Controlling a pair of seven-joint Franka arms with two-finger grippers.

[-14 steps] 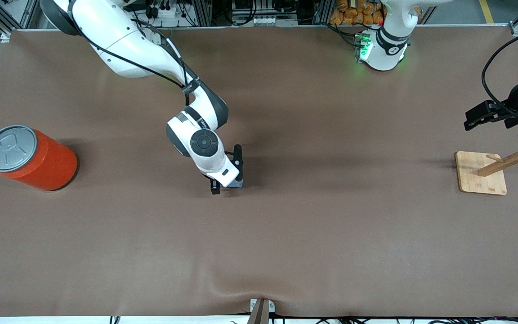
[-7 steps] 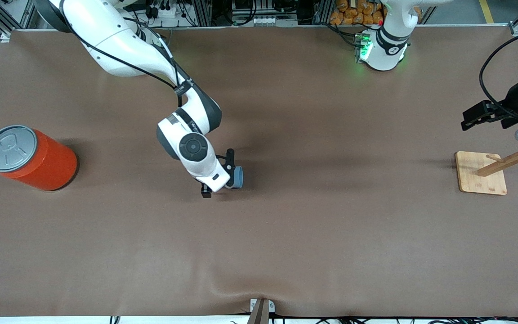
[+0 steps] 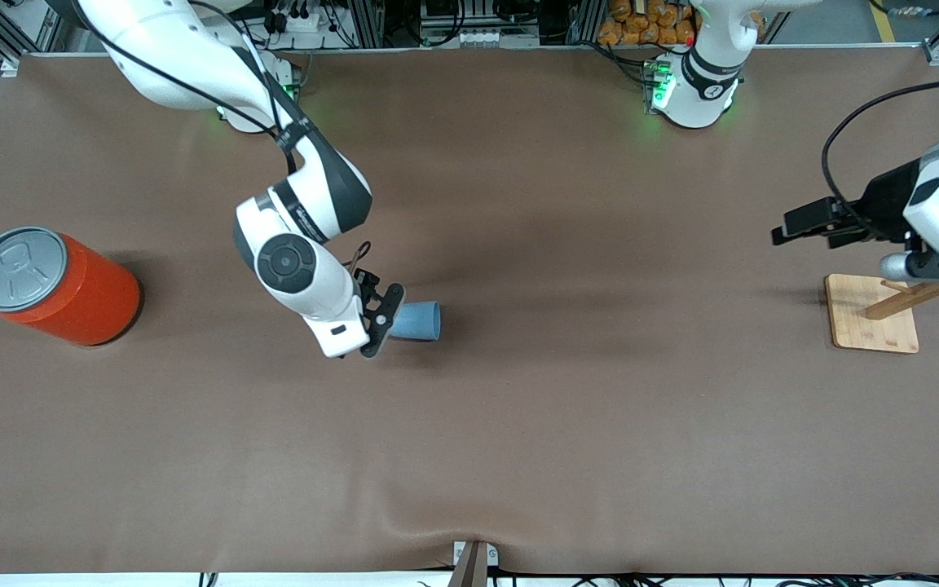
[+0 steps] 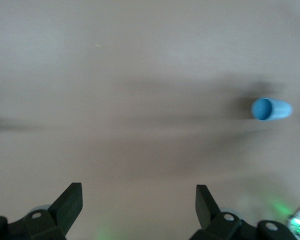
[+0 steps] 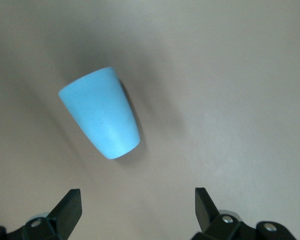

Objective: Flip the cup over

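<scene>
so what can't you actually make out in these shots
- Cup: lies on its side; in the front view its narrow end is covered by the right gripper.
- Cup's inside: the left wrist view shows one round end, too small and blurred to tell whether it is the mouth or the base.
- Wooden stand: its pegs are cut off by the front view's edge and partly covered by the left arm.

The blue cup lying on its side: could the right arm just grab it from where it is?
Probably yes. The right gripper hangs well above the cup, jaws open, and nothing lies between them. The cup rests alone on the bare table.
</scene>
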